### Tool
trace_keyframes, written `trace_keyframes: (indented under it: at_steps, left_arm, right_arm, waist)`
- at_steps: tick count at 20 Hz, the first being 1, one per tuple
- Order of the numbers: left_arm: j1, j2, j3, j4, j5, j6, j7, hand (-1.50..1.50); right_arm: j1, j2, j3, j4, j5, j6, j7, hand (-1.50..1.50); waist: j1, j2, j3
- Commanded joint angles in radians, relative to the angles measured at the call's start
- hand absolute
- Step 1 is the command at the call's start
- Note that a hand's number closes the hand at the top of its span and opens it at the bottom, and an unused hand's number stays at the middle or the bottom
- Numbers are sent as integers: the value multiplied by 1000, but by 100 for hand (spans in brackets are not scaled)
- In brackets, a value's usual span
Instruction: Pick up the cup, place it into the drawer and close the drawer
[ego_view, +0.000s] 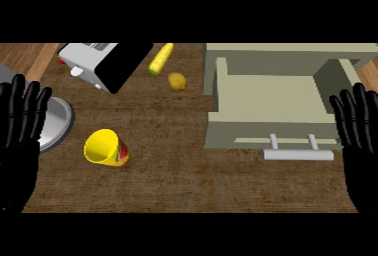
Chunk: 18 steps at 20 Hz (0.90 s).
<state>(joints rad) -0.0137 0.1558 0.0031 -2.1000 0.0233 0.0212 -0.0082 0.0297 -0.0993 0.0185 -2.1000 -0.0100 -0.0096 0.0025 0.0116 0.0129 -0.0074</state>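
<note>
A yellow cup (105, 148) with a red and green patch on its side lies tilted on the brown counter, its mouth facing up and left. The beige drawer (269, 95) stands pulled open at the right, nothing inside it, with a pale grey handle (297, 154) on its front. My left hand (21, 120) rests open at the left edge, fingers up, a short way left of the cup. At the right edge my right hand (359, 122) is open too, fingers up, beside the drawer's right wall. Neither hand touches anything.
A white and black toaster (103, 62) sits at the back left. A corn cob (161, 58) and a small potato (177, 81) lie behind the cup. A grey round plate (57, 122) shows partly behind my left hand.
</note>
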Motion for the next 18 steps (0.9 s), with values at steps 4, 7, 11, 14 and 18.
trace_keyframes:
  at_steps: [4,7,11,14,18]
  left_arm:
    - [-3,117,33,67,292,-308,-75,-150]
    - [40,94,6,174,473,-363,41,-150]
    - [23,207,130,302,664,-523,42,-150]
    - [-60,227,154,421,687,-548,76,-150]
    - [-97,191,141,539,537,-588,7,-150]
  right_arm:
    - [-51,14,13,7,20,-12,-7,-150]
    - [10,-41,63,27,-20,92,40,-150]
    - [-89,-68,9,72,-57,102,103,-150]
    - [-132,-39,24,90,-33,76,126,-150]
    - [-170,-51,-8,130,-66,118,119,-150]
  waist:
    - [-8,-12,5]
    - [-22,-3,4]
    - [-7,-9,6]
    - [-12,-11,7]
    - [-13,-12,7]
